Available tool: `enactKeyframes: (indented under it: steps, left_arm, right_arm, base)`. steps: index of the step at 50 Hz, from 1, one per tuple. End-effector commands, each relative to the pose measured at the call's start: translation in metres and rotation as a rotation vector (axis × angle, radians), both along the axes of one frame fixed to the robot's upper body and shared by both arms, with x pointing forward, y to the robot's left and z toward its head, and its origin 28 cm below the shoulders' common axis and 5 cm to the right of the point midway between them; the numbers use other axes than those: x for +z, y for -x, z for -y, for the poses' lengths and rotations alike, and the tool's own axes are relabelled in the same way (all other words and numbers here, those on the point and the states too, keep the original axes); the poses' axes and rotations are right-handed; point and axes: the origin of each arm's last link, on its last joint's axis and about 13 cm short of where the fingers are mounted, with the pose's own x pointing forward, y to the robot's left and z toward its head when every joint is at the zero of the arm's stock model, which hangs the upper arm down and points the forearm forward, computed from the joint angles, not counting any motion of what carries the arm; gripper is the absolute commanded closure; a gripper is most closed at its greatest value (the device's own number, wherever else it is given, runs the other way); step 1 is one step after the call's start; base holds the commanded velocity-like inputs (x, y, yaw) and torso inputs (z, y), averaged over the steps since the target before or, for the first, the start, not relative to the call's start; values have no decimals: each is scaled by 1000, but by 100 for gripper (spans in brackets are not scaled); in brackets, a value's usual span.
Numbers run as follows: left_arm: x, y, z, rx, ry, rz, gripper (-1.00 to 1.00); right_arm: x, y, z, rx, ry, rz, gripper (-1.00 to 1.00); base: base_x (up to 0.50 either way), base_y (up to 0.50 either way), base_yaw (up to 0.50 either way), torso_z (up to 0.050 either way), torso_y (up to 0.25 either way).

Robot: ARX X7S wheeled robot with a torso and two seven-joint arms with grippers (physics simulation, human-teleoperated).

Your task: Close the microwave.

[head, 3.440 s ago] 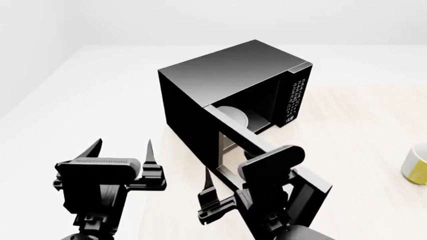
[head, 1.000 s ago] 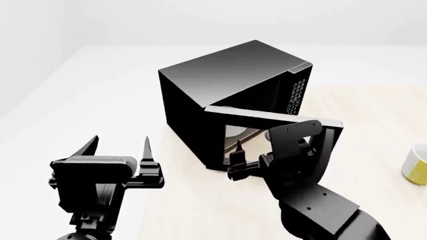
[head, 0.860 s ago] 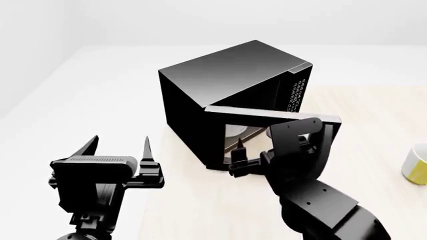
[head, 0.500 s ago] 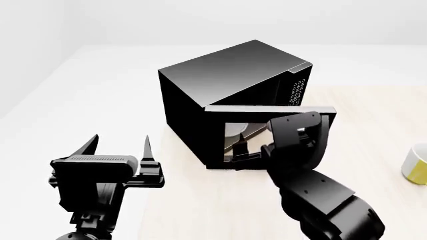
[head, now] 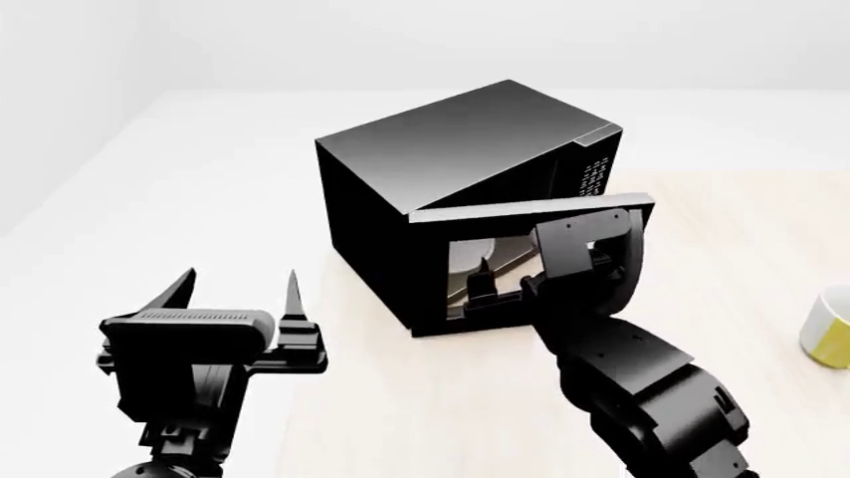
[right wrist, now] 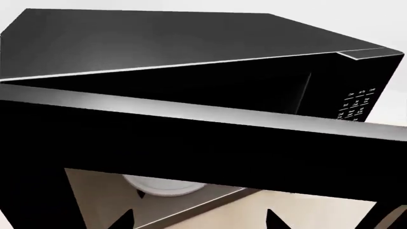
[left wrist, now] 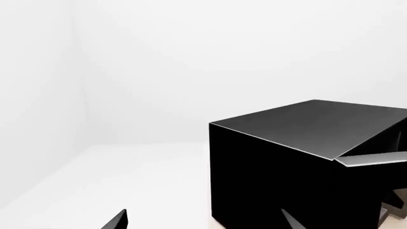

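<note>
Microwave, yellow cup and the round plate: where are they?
microwave (head: 452,129), head view, on its black top.
yellow cup (head: 831,329), head view, on its side at the picture's edge.
round plate (right wrist: 162,186), right wrist view, white rim through the door window.

right tool (head: 499,289) hiding microwave (head: 452,169) door handle, keypad (head: 586,181) markings too small to read

Plain white walls (left wrist: 190,57); pale wood tabletop (head: 743,259); even light.

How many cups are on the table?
1: a yellow-and-white mug at the table's right edge, partly cut off, far from the microwave. Others may be out of view.
</note>
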Motion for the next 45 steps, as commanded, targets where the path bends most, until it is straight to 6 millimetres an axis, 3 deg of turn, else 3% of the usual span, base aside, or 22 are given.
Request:
enactKeyframes:
  steps: [1, 45]
  left_arm:
    - [0, 0, -1, 4, 1, 0, -100]
    - [0, -2, -1, 8, -7, -1, -100]
  right_arm:
    - [-8, -10, 4, 6, 34, -30, -100]
    - [2, -47, 9, 53, 66, -37, -100]
  base:
    - [0, 0, 0, 0, 0]
    - [0, 0, 0, 0, 0]
